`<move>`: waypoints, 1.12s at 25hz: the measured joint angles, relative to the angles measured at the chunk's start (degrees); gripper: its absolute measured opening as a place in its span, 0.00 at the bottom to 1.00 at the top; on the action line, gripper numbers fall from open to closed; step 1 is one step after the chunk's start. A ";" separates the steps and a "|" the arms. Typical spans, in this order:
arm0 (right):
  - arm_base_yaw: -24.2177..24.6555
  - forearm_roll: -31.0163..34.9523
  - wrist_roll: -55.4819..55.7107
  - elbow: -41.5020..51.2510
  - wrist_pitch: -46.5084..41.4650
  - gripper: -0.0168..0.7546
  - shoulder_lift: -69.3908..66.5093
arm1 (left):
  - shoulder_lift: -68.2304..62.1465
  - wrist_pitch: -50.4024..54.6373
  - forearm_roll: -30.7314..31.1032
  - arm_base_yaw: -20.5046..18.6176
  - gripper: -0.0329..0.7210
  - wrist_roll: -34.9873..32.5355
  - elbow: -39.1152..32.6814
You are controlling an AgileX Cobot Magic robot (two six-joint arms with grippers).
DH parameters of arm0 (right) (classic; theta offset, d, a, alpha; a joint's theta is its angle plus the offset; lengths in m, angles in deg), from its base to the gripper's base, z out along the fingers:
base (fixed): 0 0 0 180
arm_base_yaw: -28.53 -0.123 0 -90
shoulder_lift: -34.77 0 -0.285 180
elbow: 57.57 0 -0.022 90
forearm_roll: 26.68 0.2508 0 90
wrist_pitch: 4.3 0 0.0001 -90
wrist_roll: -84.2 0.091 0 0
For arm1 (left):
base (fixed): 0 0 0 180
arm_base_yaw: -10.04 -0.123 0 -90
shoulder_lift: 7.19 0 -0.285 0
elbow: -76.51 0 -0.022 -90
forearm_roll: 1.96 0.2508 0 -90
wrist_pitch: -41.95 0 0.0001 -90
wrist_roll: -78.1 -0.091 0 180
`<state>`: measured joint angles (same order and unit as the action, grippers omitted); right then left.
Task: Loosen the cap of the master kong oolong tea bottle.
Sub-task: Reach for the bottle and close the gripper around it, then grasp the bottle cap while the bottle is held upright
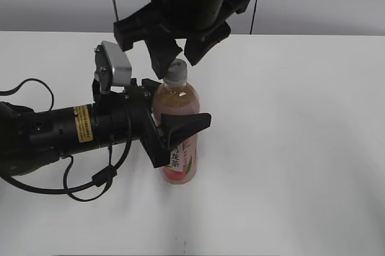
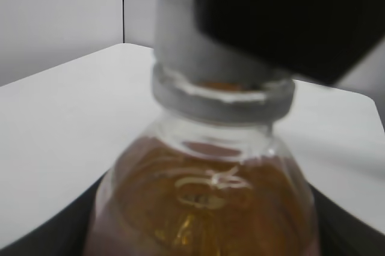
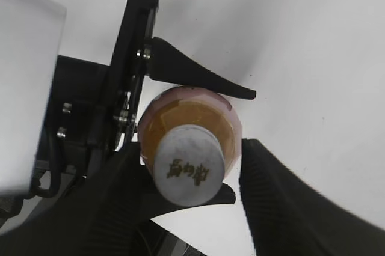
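Note:
The master kong oolong tea bottle [image 1: 178, 97] stands upright on the white table, with pinkish-amber tea and a pink label low down. My left gripper [image 1: 174, 125] is shut on its body from the left, one finger in front and one behind. The white cap [image 1: 176, 72] sits on the neck. My right gripper [image 1: 181, 56] is closed on the cap from above, with a finger on either side. The right wrist view looks down on the cap [image 3: 188, 164] with its dark logo, between my right gripper's fingers [image 3: 198, 211]. The left wrist view shows the cap [image 2: 183, 33] and bottle shoulder [image 2: 204, 202] close up.
The white table [image 1: 301, 148] spreads to the right and front of the bottle. The left arm's black body and cables [image 1: 54, 133] lie across the left side. A grey wall rises behind the table's far edge [image 1: 313, 33].

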<state>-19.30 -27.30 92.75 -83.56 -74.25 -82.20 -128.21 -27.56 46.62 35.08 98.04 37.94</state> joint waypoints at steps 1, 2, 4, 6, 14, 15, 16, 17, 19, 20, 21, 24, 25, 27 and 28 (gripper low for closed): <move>0.00 -0.05 -0.05 0.00 0.00 0.54 0.00 | 0.00 0.00 0.00 0.00 0.63 0.00 0.00; 0.00 -0.12 -0.05 0.00 0.00 0.54 0.00 | 0.00 0.00 0.00 0.00 0.63 0.00 0.00; 0.00 -0.16 -0.05 0.00 0.00 0.54 -0.11 | 0.00 0.00 0.00 0.00 0.63 0.00 0.00; 0.00 -0.23 -0.05 0.00 0.00 0.54 -0.39 | 0.00 0.00 0.00 0.00 0.63 0.00 0.00; 0.00 -0.17 -0.74 0.07 -0.07 0.38 -1.55 | 0.00 0.00 0.00 0.00 0.63 0.00 0.00; 0.00 -0.17 -1.11 0.07 -0.07 0.38 -1.55 | 0.00 0.00 0.00 0.00 0.63 0.00 0.00; 0.00 -0.13 -1.65 0.07 -0.07 0.38 -1.55 | 0.00 0.00 0.00 0.00 0.63 0.00 0.00; 0.00 -0.11 -2.30 0.07 -0.07 0.38 -1.55 | 0.00 0.00 0.00 0.00 0.63 0.00 0.00; 0.00 0.01 -4.04 0.07 -0.07 0.38 -1.55 | 0.00 0.00 0.00 0.00 0.63 0.00 0.00; 0.00 0.05 -5.34 0.07 -0.07 0.38 -1.55 | 0.00 0.00 0.00 0.00 0.63 0.00 0.00; 0.05 0.12 -7.16 0.07 -0.07 0.38 -1.55 | 0.00 0.00 0.00 0.00 0.63 0.00 0.00; 0.16 0.62 -15.24 0.07 -0.07 0.38 -1.55 | 0.00 0.00 0.04 0.00 0.63 0.00 0.00; 0.18 0.62 -18.87 0.07 -0.07 0.38 -1.55 | 0.00 0.00 0.04 0.00 0.63 0.00 0.00; 0.23 0.62 -26.13 0.07 -0.07 0.38 -1.55 | 0.00 0.00 0.12 0.00 0.63 -0.06 0.00; 0.23 0.62 -30.24 0.07 -0.07 0.38 -1.55 | 0.00 0.00 0.19 0.00 0.63 -0.06 0.00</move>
<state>-19.07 -26.68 62.51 -83.49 -74.32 -83.76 -128.21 -27.56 46.82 35.08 97.98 37.94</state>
